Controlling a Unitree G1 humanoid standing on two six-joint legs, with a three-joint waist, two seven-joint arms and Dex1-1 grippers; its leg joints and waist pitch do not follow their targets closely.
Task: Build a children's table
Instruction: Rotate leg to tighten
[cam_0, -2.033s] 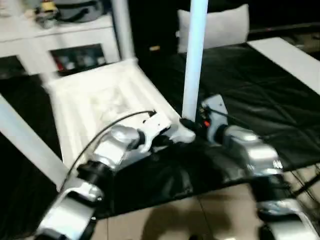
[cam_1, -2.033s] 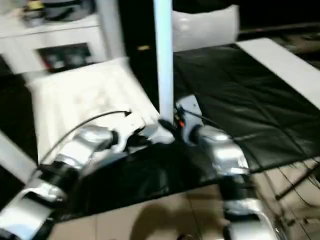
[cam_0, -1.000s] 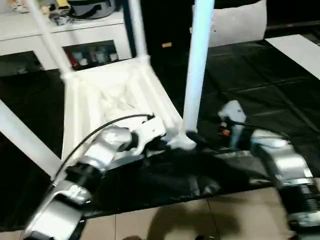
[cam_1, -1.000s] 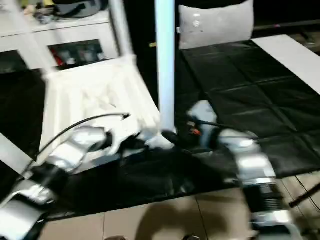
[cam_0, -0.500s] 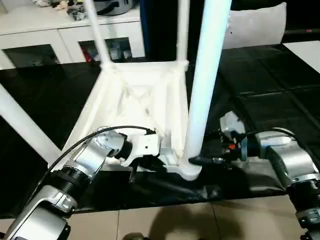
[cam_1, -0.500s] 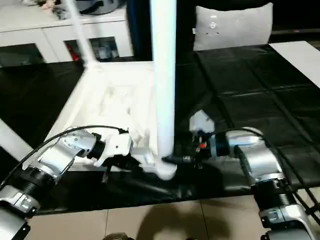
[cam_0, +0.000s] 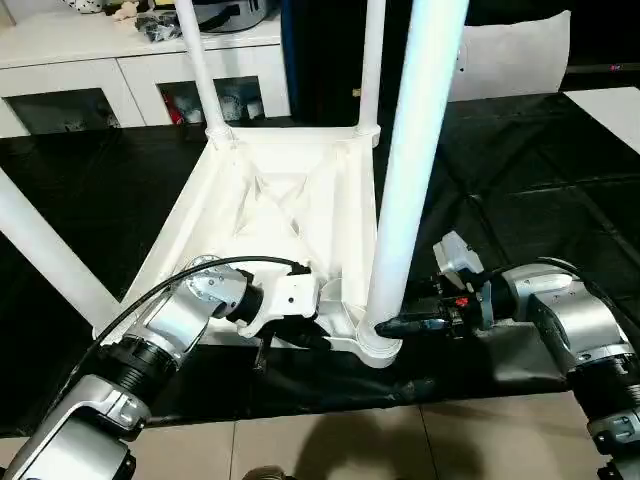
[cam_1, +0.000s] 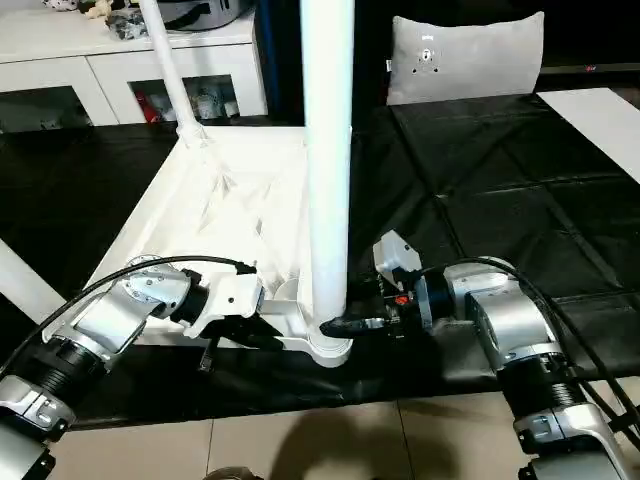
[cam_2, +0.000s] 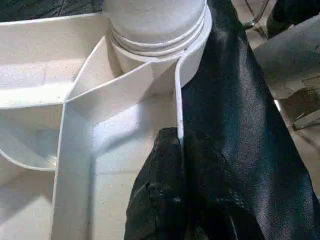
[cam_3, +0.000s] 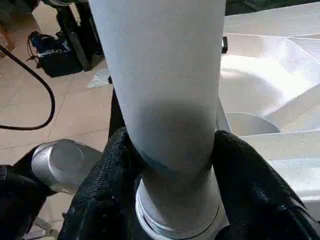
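Right gripper (cam_3: 170, 200): fingers (cam_3: 107, 185) closed around the base of the near leg (cam_0: 415, 170), one black pad on each side of the tube and touching it, just above the threaded collar. The leg stands upright in the near corner socket (cam_0: 378, 342) of the tabletop (cam_0: 270, 215).

Left gripper (cam_2: 181, 150): fingers pressed narrow, pinching the thin raised rim (cam_2: 178, 100) of the tabletop between them, close beside that same socket.

Tabletop lies underside up on a black mat (cam_0: 520, 180), ribs showing. Two further legs (cam_0: 198, 62) rise from the far corner sockets; a fourth (cam_0: 40, 255) slants up at the near left corner.

Head views: white cabinet (cam_0: 120, 70) behind, grey cushion (cam_1: 465, 55) at back right, tiled floor (cam_0: 400, 440) in front of the mat.

Left wrist view gives the rim pinch and socket threads; the right wrist view gives pad contact on the tube, with the silver left forearm (cam_3: 60, 162) beyond.
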